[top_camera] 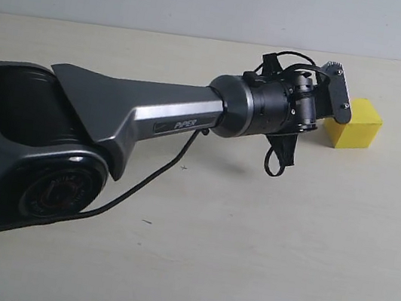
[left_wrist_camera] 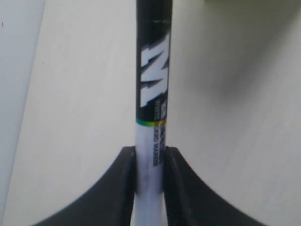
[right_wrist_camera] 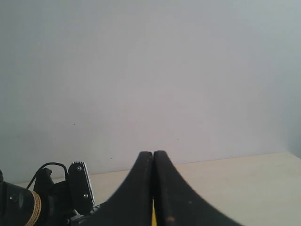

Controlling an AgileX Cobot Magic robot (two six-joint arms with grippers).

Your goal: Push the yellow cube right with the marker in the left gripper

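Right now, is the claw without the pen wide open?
No, the right gripper is shut: in the right wrist view its two black fingers press together at the tips.

Grey-silver "PIPER" arm [top_camera: 168, 115], black cabled tool [top_camera: 330, 95]

Left wrist view: the marker [left_wrist_camera: 151, 94] leaves the frame at both ends, and its small print is too blurred for you to read. Exterior view, upper right: the wrist housing [top_camera: 268, 108] hides the marker and the fingertips of the left gripper [left_wrist_camera: 149, 157], and covers the left side of the yellow cube [top_camera: 359, 124]. You cannot tell whether the marker and the yellow cube touch. Right wrist view: the yellow cube shows only as a sliver between the right gripper [right_wrist_camera: 153, 160] fingers.
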